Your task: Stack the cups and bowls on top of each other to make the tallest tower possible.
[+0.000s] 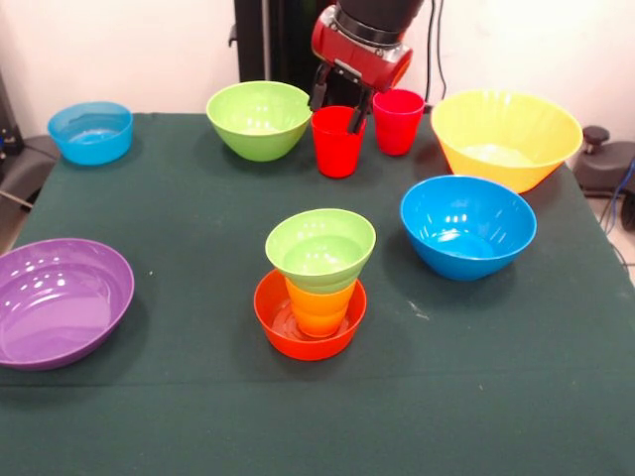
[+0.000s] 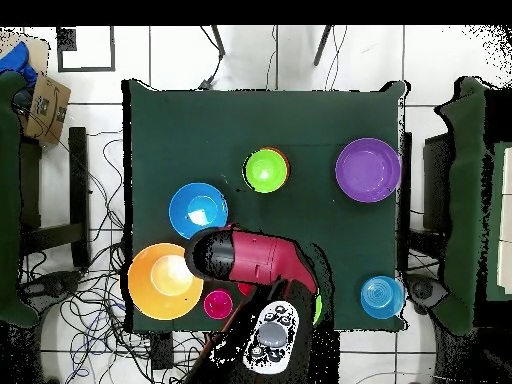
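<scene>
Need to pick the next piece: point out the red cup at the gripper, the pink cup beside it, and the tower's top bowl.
red cup (image 1: 336, 149), front view, on its outer wall.
pink cup (image 1: 397, 127), front view, on its side.
small green bowl (image 1: 319, 253), front view, on its inner floor.

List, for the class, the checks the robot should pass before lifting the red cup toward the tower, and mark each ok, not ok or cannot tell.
1. Gripper at the red cup: ok, one finger inside the rim, one outside.
2. Grip closed on the cup wall: cannot tell.
3. Pink-magenta cup apart from the red cup: ok, a small gap shows.
4. Tower upright: ok, small green bowl sits level on the yellow-orange cup in the orange bowl.
5. Top bowl empty: ok.
6. Path to tower: ok, only table cloth between.
</scene>
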Controlling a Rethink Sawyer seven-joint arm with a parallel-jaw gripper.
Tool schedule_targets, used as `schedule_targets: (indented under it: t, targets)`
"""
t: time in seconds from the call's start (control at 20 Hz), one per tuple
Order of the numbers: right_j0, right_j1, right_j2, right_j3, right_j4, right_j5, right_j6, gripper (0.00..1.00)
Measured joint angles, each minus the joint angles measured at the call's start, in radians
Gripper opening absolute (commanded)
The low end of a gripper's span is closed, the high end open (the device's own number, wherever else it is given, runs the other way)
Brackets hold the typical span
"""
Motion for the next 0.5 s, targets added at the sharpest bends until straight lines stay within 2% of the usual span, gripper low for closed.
schedule_targets:
  t: [0.1,0.2,0.5]
  targets:
    - [-0.009,-0.005,0.009,0.003,-0.001,0.000,0.000,1.00]
    - [-0.068,-0.025,0.051,0.015,-0.015,-0.001,0.000,1.00]
    - [-0.195,-0.031,0.097,0.021,-0.060,-0.021,0.000,1.00]
